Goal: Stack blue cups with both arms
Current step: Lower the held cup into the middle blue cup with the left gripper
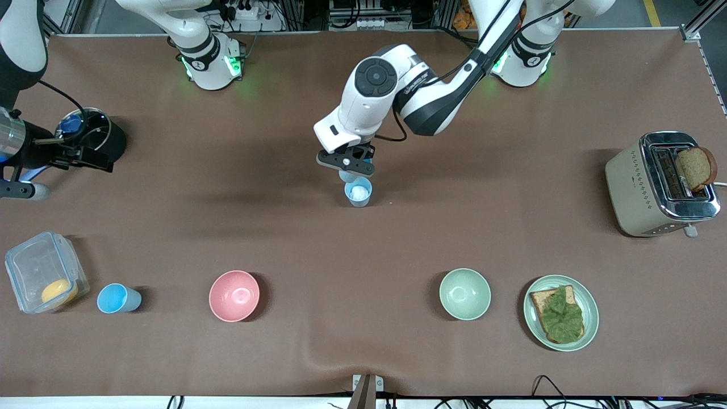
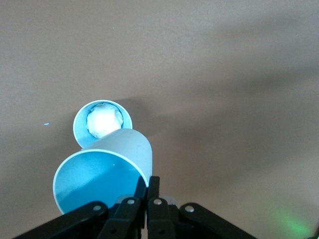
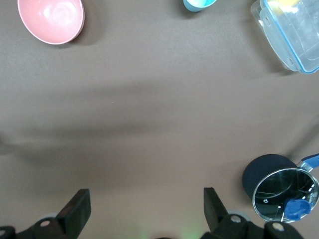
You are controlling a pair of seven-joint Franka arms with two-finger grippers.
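Note:
My left gripper (image 1: 353, 163) is over the middle of the table, shut on the wall of a tilted light-blue cup (image 1: 347, 175) with a bright blue inside; in the left wrist view its fingers (image 2: 148, 186) pinch that cup (image 2: 107, 169) at the rim. Just below it a second blue cup (image 1: 358, 192) with a whitish inside (image 2: 102, 120) stands upright on the table. A third blue cup (image 1: 116, 298) stands near the front camera at the right arm's end, beside a clear container; the right wrist view shows its edge (image 3: 198, 4). My right gripper (image 1: 91, 160) (image 3: 147, 209) is open and empty, beside a black pot.
A black pot (image 1: 99, 136) (image 3: 279, 186) and a clear lidded container (image 1: 45, 272) (image 3: 291, 30) are at the right arm's end. A pink bowl (image 1: 234, 295) (image 3: 51, 20), a pale green bowl (image 1: 464, 293) and a plate with a sandwich (image 1: 588, 301) line the near side. A toaster (image 1: 653, 187) is at the left arm's end.

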